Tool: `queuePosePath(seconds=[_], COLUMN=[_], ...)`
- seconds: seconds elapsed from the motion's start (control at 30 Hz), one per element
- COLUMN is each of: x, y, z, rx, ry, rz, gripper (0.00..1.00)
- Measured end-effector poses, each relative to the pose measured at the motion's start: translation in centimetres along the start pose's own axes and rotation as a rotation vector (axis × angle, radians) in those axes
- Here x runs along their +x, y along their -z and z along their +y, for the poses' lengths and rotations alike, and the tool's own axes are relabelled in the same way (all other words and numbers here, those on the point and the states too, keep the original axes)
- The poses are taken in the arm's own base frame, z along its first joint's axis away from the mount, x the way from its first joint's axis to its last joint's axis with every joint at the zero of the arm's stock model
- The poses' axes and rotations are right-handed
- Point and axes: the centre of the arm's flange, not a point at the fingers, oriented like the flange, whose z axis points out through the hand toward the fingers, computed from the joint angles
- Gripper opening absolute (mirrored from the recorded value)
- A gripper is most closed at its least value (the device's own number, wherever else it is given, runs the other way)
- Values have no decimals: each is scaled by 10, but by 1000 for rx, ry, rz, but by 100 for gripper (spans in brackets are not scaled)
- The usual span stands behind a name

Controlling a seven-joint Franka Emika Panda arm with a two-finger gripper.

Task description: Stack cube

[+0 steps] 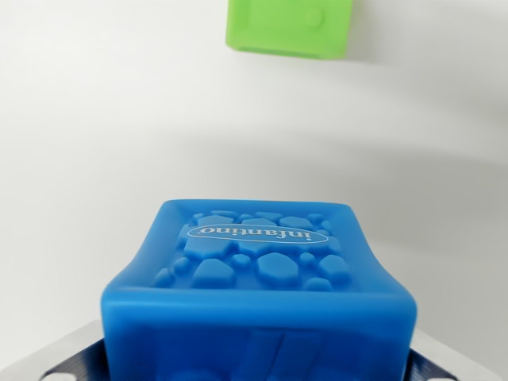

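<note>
Just one blue cube (258, 298) near, one green cube (287, 26) beyond.

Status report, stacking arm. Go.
Gripper shut on blue cube. Green cube ahead at the top edge, partly out of frame. White surface between them bare.

I see one cube (258, 298) filling the lower middle of the wrist view, sitting between the two sides of my hand (258, 361), whose fingers show at the bottom corners. A second cube (288, 26) rests on the bench (95, 135) at the top edge, well apart, slightly toward the wrist view's right.
</note>
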Motion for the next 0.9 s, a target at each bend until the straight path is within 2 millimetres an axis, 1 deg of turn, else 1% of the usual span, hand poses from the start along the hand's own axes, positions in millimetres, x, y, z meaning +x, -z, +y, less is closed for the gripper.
queuePosePath(seconds=[0.9], x=[42], y=[14], z=[-31], rx=[0], ry=[-49], rz=[0], gripper=[0])
